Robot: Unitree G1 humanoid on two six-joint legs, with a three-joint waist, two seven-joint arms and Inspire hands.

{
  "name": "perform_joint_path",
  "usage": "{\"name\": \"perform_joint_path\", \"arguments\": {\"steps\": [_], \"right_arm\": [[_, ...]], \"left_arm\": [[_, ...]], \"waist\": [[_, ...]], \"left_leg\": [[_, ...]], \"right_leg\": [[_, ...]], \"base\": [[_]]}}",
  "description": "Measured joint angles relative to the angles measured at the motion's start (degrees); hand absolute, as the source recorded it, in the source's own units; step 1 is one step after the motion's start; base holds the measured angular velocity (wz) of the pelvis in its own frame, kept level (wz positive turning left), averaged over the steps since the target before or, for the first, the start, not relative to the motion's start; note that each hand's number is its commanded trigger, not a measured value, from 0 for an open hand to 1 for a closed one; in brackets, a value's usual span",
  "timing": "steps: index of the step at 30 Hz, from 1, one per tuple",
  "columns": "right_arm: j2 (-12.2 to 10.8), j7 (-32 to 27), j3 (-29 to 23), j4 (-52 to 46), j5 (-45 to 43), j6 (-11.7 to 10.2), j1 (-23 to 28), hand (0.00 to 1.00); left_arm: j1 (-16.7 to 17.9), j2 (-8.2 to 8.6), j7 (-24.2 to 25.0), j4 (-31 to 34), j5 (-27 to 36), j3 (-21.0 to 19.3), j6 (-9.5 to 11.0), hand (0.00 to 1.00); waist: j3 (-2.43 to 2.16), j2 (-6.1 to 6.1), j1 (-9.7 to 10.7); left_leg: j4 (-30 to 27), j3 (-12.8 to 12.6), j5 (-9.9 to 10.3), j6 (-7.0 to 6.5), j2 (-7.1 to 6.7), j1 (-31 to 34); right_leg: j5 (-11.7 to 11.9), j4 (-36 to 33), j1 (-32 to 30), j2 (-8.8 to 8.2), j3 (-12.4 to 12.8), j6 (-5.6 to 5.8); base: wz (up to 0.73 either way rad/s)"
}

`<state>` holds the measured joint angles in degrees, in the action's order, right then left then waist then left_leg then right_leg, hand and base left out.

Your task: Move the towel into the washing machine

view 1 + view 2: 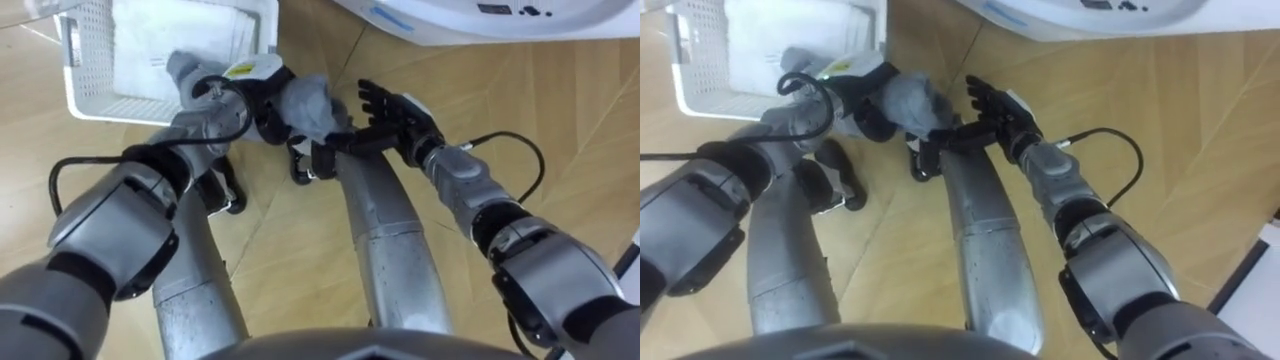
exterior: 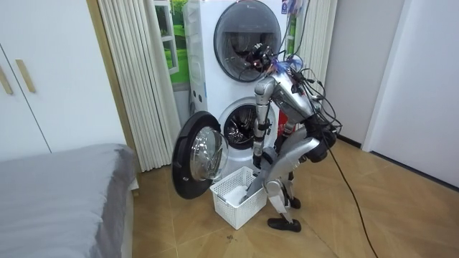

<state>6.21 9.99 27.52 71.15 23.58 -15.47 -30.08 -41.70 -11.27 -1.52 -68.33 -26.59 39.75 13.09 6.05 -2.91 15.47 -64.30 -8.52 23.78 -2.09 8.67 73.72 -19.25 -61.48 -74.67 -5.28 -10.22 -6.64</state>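
Pick-up stage, loading not yet done: the robot is standing bent forward before the washer (image 2: 237, 127), whose lower door (image 2: 197, 154) is hanging open toward the room view's left, with the basket (image 1: 85, 60) sitting on the floor at its feet. The left hand (image 1: 252, 90) is curling its fingers round the towel (image 1: 308, 103) and holding it clear of the floor, just beside the basket's near corner and short of the drum. The right hand (image 1: 395, 115) is reaching in from the other side with fingers straight and spread, palm facing the towel and thumb touching or nearly touching its lower edge; it is gripping nothing. Judged from this, the towel is lifted and out of the basket, while the carry to the drum opening, the push inside and the release are remaining. The towel is showing as a small grey bundle, crumpled into a loose ball with soft folds, most likely limp and apt to sag or trail a corner when moved. A white cloth (image 1: 170, 50) is lying in the basket
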Motion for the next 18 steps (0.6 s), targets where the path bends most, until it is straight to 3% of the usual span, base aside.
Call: {"name": "perform_joint_path", "arguments": {"steps": [5,10,12,18], "right_arm": [[0.07,-1.16,-0.17,3.24,-0.02,0.14,0.25,0.0],[0.59,-2.36,-0.07,4.59,0.18,0.56,2.72,0.0],[1.09,-2.44,-0.02,5.48,0.35,0.6,3.67,0.0],[2.06,-3.06,-0.19,6.75,0.62,1.43,6.71,0.0]], "left_arm": [[2.23,1.02,-0.81,1.03,-0.58,-0.16,0.26,1.0],[3.05,2.97,-3.0,1.02,-2.37,-0.7,0.42,1.0],[3.16,3.52,-4.91,1.03,-2.34,-1.55,1.12,1.0],[5.32,3.15,-10.73,5.45,-1.24,-8.46,1.3,1.0]], "waist": [[-0.09,0.12,-0.73],[-0.1,0.56,-2.97],[-0.08,1.33,-3.91],[-0.2,2.81,-6.78]], "left_leg": [[3.29,-0.73,-0.7,-0.46,-1.38,-5.0],[7.59,-0.61,-1.63,-0.5,-1.48,-11.49],[8.65,-0.47,-1.71,-0.51,-1.52,-13.9],[13.19,-0.77,-2.43,-0.49,-2.49,-21.97]], "right_leg": [[0.19,1.97,4.35,-0.81,0.55,0.71],[0.97,6.5,11.44,-0.77,-0.39,1.2],[1.08,7.92,14.24,-0.71,-0.8,1.41],[1.2,11.77,22.21,-1.06,-1.1,2.11]], "base": [[0.08],[0.05],[0.05],[0.06]]}}
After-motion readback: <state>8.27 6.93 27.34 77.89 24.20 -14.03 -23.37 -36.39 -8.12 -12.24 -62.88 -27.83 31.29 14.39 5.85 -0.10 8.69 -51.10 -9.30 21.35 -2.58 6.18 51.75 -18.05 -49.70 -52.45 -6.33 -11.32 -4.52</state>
